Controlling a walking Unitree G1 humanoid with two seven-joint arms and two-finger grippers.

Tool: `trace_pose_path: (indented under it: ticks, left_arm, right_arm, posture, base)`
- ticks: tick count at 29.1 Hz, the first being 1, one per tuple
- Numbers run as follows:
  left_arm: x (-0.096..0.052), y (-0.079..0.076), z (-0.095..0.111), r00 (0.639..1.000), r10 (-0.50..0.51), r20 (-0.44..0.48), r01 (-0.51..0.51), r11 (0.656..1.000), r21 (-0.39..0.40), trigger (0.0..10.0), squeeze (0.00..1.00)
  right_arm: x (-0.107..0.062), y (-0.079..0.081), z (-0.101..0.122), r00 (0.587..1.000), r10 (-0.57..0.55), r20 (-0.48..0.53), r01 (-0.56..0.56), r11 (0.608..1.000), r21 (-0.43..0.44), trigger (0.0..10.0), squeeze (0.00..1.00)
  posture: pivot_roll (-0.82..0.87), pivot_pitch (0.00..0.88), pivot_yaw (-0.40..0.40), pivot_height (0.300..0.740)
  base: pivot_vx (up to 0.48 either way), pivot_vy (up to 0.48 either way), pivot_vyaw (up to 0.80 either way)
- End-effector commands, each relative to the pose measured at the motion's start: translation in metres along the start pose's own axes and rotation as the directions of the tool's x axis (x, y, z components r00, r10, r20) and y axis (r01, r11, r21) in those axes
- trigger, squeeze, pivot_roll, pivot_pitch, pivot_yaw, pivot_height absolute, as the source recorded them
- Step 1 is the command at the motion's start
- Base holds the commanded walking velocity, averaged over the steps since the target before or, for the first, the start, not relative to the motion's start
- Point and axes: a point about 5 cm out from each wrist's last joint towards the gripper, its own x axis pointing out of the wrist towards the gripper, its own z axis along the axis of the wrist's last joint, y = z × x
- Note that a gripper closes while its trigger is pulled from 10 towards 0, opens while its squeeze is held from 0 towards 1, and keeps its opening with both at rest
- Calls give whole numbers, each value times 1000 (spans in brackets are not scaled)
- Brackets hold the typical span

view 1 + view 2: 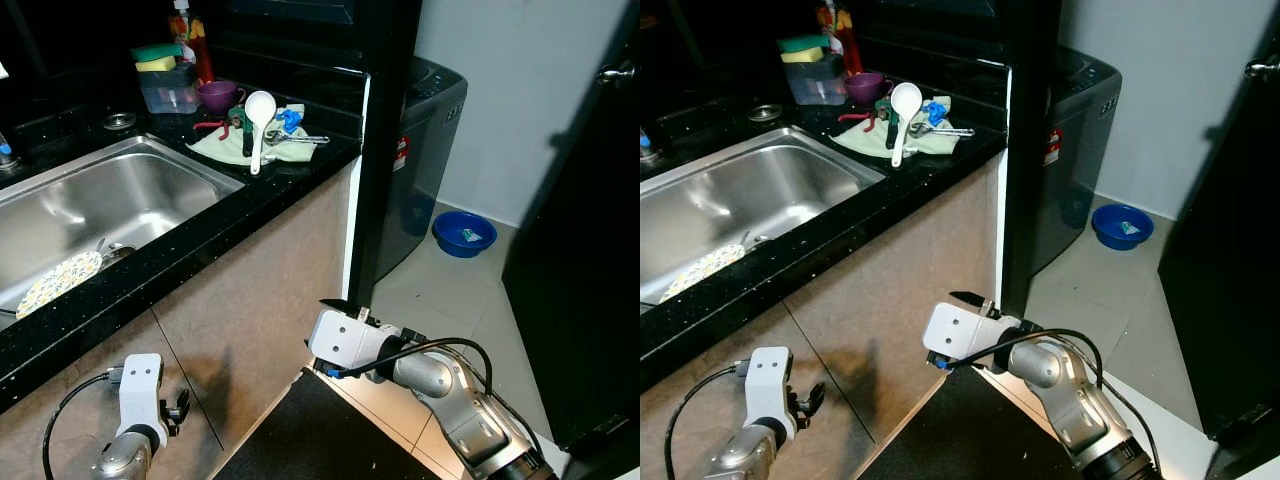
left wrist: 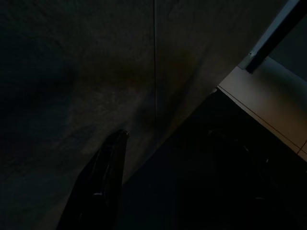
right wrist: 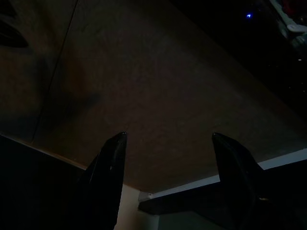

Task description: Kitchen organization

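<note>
Hanging low before the cabinet front, the left gripper (image 2: 168, 143) and right gripper (image 3: 168, 139) both have their fingers spread and hold nothing. At about eleven o'clock on the black counter (image 1: 270, 190), a white ladle (image 1: 259, 118) lies on a green cloth (image 1: 225, 148). A patterned plate (image 1: 58, 281) rests in the sink (image 1: 150, 195) at nine o'clock. A blue basin (image 1: 464, 234) sits on the floor at two o'clock.
</note>
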Motion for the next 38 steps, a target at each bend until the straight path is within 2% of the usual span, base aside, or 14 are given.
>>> trace_pose_path:
  ticks: [1, 38]
  left_arm:
    - [0, 1, -4, 1000, 5, -18, -5, 1000, 2, 10000, 0]
    - [0, 1, 0, 1000, 6, -7, -6, 1000, 5, 10000, 0]
  right_arm:
    - [0, 0, -2, 1000, 4, -3, -4, 1000, 12, 10000, 0]
    - [1, 0, -1, 1000, 4, 0, -4, 1000, 14, 10000, 0]
  posture:
    - [-29, 0, 26, 740]
    - [-29, 0, 30, 740]
  base:
    - [0, 0, 0]
    - [0, 0, 0]
